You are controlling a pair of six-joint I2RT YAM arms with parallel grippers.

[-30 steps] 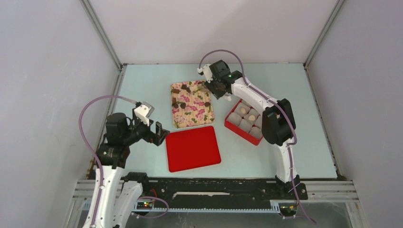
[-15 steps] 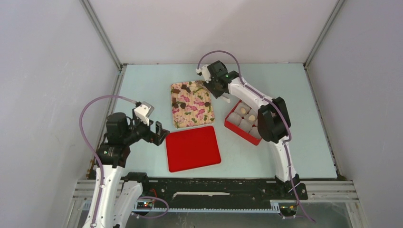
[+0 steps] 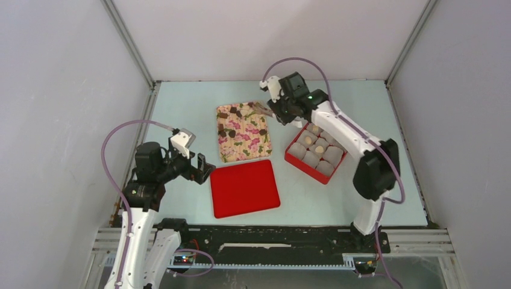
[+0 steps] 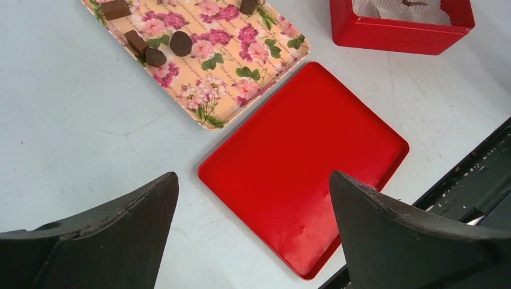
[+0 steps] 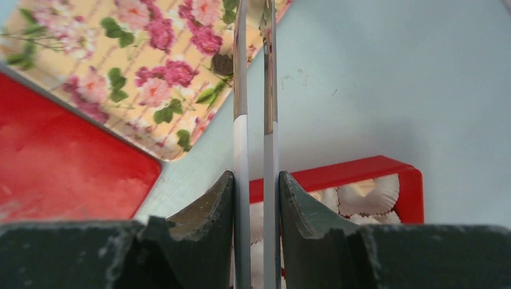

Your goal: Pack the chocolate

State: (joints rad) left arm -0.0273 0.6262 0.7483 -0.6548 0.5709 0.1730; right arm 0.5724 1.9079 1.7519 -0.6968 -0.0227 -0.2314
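Right fingers [image 5: 205, 211] clamp tongs [image 5: 240, 90], seemingly: plain at wrist, fainter overhead.

L arm folded back at near-left, left gripper [image 3: 202, 168] jaws spread wide, aimed right. R arm stretched far fwd, right gripper [image 3: 281, 113] fingers [image 5: 224, 198] pinched onto thin metal tweezers [image 5: 241, 90]

2 white arms [image 3: 346, 126] with black joint housings [image 3: 369, 174], each trailing a looping purple cable [image 3: 117, 135].
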